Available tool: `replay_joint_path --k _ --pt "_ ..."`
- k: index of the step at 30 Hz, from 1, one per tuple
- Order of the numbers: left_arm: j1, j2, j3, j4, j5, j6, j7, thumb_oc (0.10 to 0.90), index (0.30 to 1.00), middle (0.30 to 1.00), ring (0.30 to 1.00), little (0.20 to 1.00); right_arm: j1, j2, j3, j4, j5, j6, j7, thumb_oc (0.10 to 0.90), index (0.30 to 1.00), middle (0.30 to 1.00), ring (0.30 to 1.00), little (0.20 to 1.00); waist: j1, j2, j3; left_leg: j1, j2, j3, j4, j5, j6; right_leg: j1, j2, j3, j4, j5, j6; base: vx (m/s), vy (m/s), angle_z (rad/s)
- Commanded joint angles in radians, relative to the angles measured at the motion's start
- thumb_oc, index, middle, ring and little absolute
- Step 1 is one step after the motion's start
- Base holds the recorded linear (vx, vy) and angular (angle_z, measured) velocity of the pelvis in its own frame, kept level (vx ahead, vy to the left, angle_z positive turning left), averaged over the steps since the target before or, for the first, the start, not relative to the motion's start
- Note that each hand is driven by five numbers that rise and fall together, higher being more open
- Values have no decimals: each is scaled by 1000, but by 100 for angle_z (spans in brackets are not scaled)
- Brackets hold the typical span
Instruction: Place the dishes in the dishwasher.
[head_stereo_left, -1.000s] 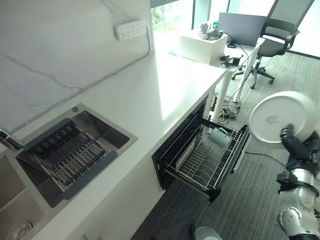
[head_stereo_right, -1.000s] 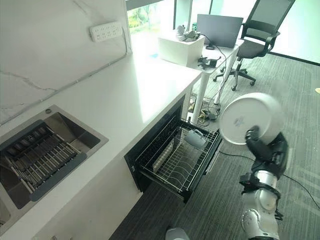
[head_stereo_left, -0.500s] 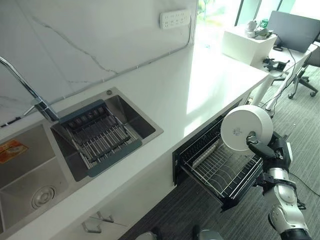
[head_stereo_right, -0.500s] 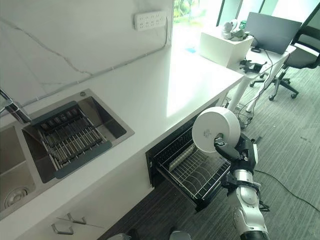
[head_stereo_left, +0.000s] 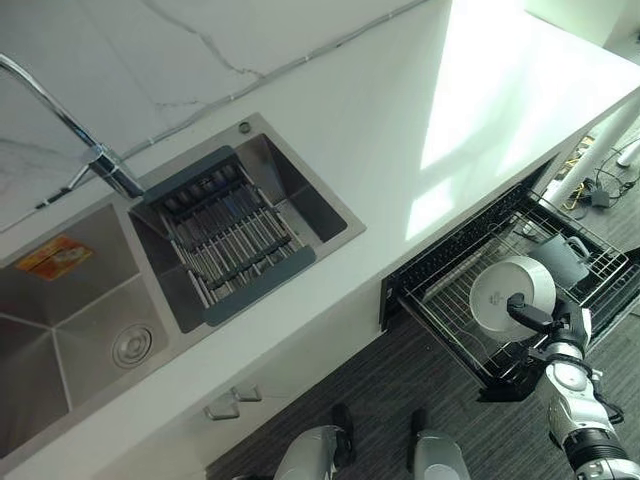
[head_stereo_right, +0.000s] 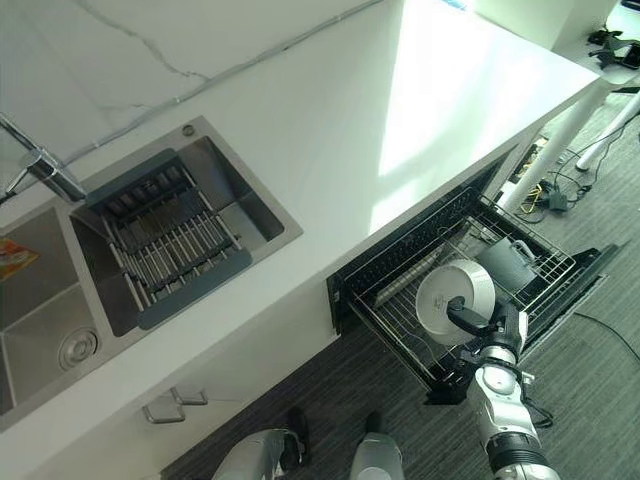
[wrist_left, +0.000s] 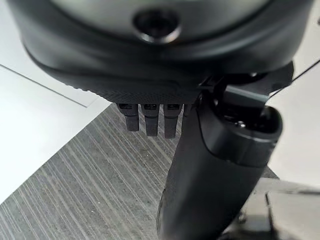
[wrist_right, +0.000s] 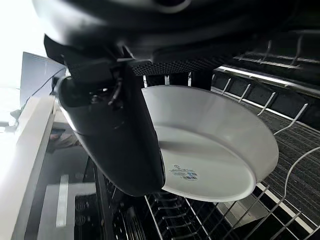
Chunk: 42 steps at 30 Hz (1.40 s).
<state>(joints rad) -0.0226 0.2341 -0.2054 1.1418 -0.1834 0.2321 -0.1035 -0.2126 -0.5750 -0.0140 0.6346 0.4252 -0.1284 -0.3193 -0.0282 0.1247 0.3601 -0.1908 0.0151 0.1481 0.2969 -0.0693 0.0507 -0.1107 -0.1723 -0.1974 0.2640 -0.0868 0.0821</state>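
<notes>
1. One plate (head_stereo_left: 511, 295) in play, and the right hand (head_stereo_left: 548, 322) has it: thumb hooked over the underside, fingers (wrist_right: 192, 78) curled behind the rim, a firm clench on the edge, seen plainly in the right wrist view.
2. Plate stands on edge, its underside facing the camera, held just above the pulled-out rack (head_stereo_left: 470, 350) of the dishwasher (head_stereo_left: 430, 262) under the counter (head_stereo_left: 400, 130).
3. Key relation now: the plate sits up and out from the hand, toward the counter, and the rack wires lie directly beneath it. Its flat face looks roughly crosswise to the rack's pull-out line, so I judge it wants lowering edge-first between the tines.
4. One mug (head_stereo_left: 562, 257) already in the rack, at the far end, right next to the plate.
5. Right hand is the near one by a long way. Left hand (wrist_left: 210, 165) hangs over carpet, fingers straight and relaxed, holding nothing.
6. Count on the counter side: one double sink (head_stereo_left: 150, 270), one drainer tray (head_stereo_left: 225, 235) across it, one tap (head_stereo_left: 70, 130), no dishes on it that I can spot.
</notes>
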Motion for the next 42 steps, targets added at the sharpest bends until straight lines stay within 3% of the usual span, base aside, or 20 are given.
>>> replay_joint_path --k 1,8,13,16,18,21,23,24,28,31,33,35,37,42 --pt "44 74 -16 3 -9 3 -23 800 900 900 900 900 -106 -90 -18 -80 -128 -99 42 400 300 300 300 300 6 -25 -54 45 28 -95 3 -131 -87 19 -1 15 36 -103 5 0 26 24" --pt "37 90 -2 -6 -13 -14 -43 800 900 900 900 900 -237 -200 84 -56 -434 -48 0 400 300 300 300 300 29 -10 -33 21 23 -104 3 -115 -91 13 0 -12 36 -104 1 -44 16 14" --pt "22 98 3 -1 -18 -16 -47 800 900 900 900 900 -328 -231 209 -4 -683 70 -194 400 300 300 300 300 52 -14 -16 6 22 -115 3 -107 -91 8 5 -23 36 -101 1 -43 -24 10" --pt "10 100 1 6 -10 -29 -44 800 900 900 900 900 -360 -222 273 29 -743 96 -254 400 300 300 300 300 64 -19 -6 -4 22 -122 3 -103 -88 4 7 -26 36 -100 -1 -39 -46 7" --pt "-16 111 5 -6 -13 -18 -44 800 900 900 900 900 -376 -210 311 36 -826 164 -358 400 300 300 300 300 70 -22 9 -17 25 -126 3 -100 -84 -7 13 -26 36 -93 1 -63 -60 3" --pt "-36 121 -3 -15 -26 -12 -43 800 900 900 900 900 -368 -202 345 74 -840 217 -433 400 300 300 300 300 75 -21 27 -29 24 -133 3 -98 -78 -19 16 -22 36 -89 4 -87 -40 9" --pt "-59 125 -29 10 -50 -44 -43 800 900 900 900 900 -404 -191 379 178 -827 227 -537 400 300 300 300 300 87 -16 37 -55 19 -139 3 -96 -75 -38 17 -26 36 -92 4 -164 -48 8" --pt "-81 118 -46 20 -77 -51 -40 800 900 900 900 900 -427 -181 396 207 -823 272 -661 400 300 300 300 300 91 -7 51 -72 16 -141 3 -94 -72 -51 18 -28 36 -90 5 -121 -9 5" --pt "-100 111 -59 23 -108 -56 -40 800 900 900 900 900 -443 -179 406 218 -836 301 -728 400 300 300 300 300 91 9 66 -93 12 -145 3 -89 -69 -69 19 -29 36 -85 3 -86 43 2" --pt "-127 92 -63 21 -146 -61 -37 800 900 900 900 900 -457 -176 450 244 -786 408 -848 400 300 300 300 300 94 34 93 -121 2 -148 3 -79 -61 -97 18 -29 45 -85 -3 -91 79 -1" --pt "-143 87 -76 28 -183 -66 -39 800 900 900 900 900 -476 -167 449 302 -747 396 -899 400 300 300 300 300 96 44 102 -146 -4 -144 3 -68 -59 -139 11 -25 77 -92 -6 -106 67 -1" --pt "-156 73 -74 19 -201 -49 -35 800 900 900 900 900 -484 -150 458 304 -699 427 -935 400 300 300 300 300 96 55 116 -158 -9 -139 3 -60 -56 -164 3 -24 102 -98 -9 -102 88 0" --pt "-175 70 -85 28 -232 -54 -40 800 900 900 900 900 -526 -156 463 350 -693 393 -932 400 300 300 300 300 97 66 125 -179 -18 -133 3 -50 -55 -202 -5 -20 128 -104 -10 -102 109 -6" --pt "-192 54 -97 30 -281 -63 -55 800 900 900 900 900 -590 -139 499 391 -693 397 -903 400 300 300 300 300 100 91 148 -209 -31 -116 3 -40 -49 -258 -20 -9 177 -121 -18 -59 86 -11"
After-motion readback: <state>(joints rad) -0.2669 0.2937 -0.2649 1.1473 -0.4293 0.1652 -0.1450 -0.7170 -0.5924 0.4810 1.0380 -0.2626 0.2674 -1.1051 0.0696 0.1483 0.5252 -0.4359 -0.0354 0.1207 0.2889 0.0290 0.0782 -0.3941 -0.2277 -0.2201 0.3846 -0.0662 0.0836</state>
